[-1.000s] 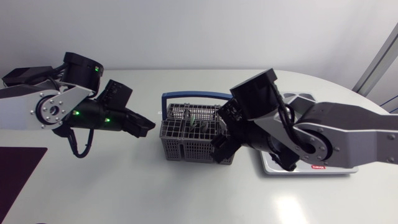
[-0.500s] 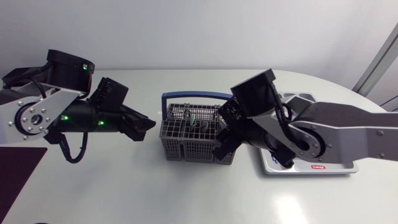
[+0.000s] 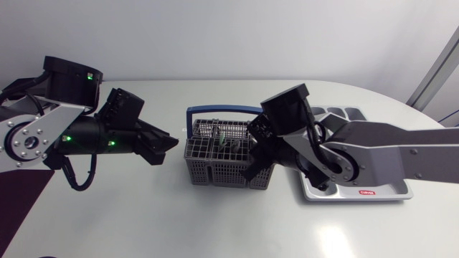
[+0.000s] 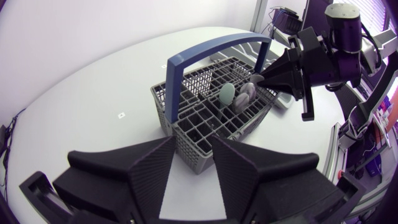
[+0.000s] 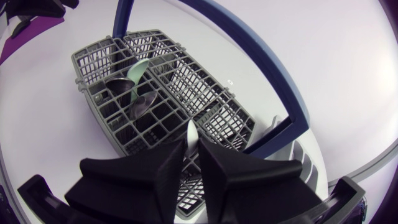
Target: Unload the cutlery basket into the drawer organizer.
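Note:
The grey cutlery basket [image 3: 215,163] with a blue handle [image 3: 215,110] stands mid-table. A pale green spoon [image 5: 138,71] and dark metal spoons [image 5: 140,102] stand in its middle compartments. My right gripper [image 3: 252,159] reaches down into the basket's right end and, in the right wrist view, the gripper [image 5: 191,147] is shut on a white utensil [image 5: 191,129] standing in a compartment. Left of the basket my left gripper [image 3: 163,142] hovers open with nothing in it, and the left wrist view shows it [image 4: 193,146] facing the basket [image 4: 199,121]. The grey drawer organizer [image 3: 387,195] lies right of the basket, partly under my right arm.
A dark purple mat [image 3: 18,204] lies at the table's left edge. White tabletop [image 3: 215,222] stretches in front of the basket and behind it.
The right gripper's fingers have come together around the white utensil. The left arm's upper links have swung back to the left while its gripper stayed beside the basket.

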